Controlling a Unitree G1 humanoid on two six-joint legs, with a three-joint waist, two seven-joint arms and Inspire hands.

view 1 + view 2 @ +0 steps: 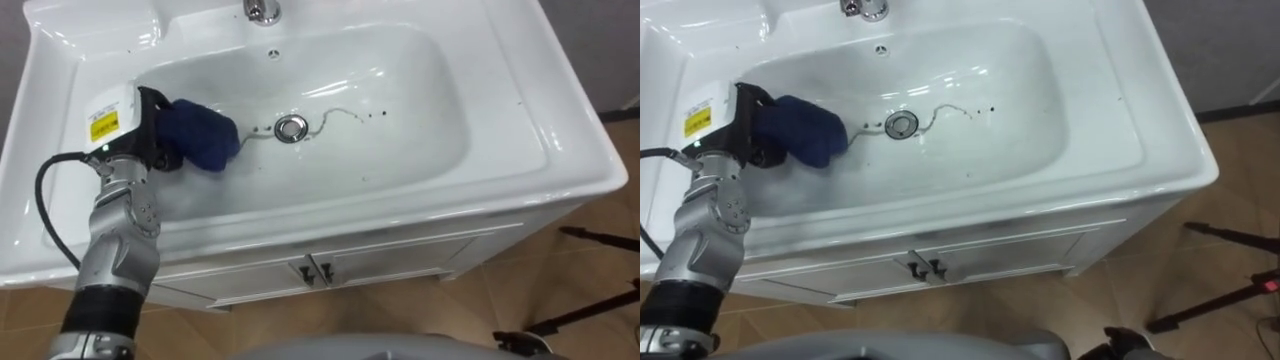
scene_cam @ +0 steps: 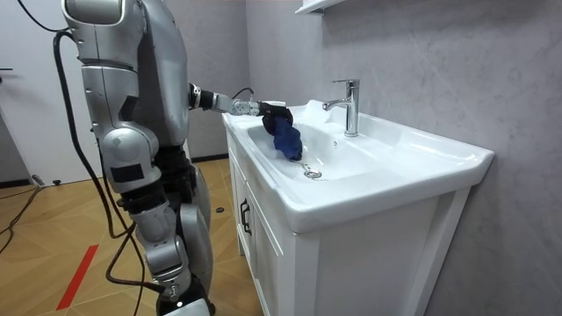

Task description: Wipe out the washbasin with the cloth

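Observation:
A white basin [image 1: 420, 110] [image 1: 1030, 100] [image 2: 351, 167] is set in a vanity top, with a chrome drain [image 1: 291, 127] [image 1: 900, 124] at its middle. A dark blue cloth [image 1: 200, 133] [image 1: 805, 130] [image 2: 288, 139] rests on the basin's left slope, just left of the drain. My left hand [image 1: 150, 125] [image 1: 750, 125] [image 2: 272, 112] reaches over the basin's left rim and is shut on the cloth, its fingers mostly buried in the fabric. A thin dark wavy streak [image 1: 340, 115] runs right from the drain, with small dark specks beside it.
A chrome tap [image 1: 262, 10] [image 2: 349, 105] stands at the basin's back edge, above an overflow hole [image 1: 273, 52]. Cabinet doors with two small handles [image 1: 315, 270] lie below the front rim. I stand at the vanity's front on a wooden floor; tripod legs [image 1: 590, 300] show at right.

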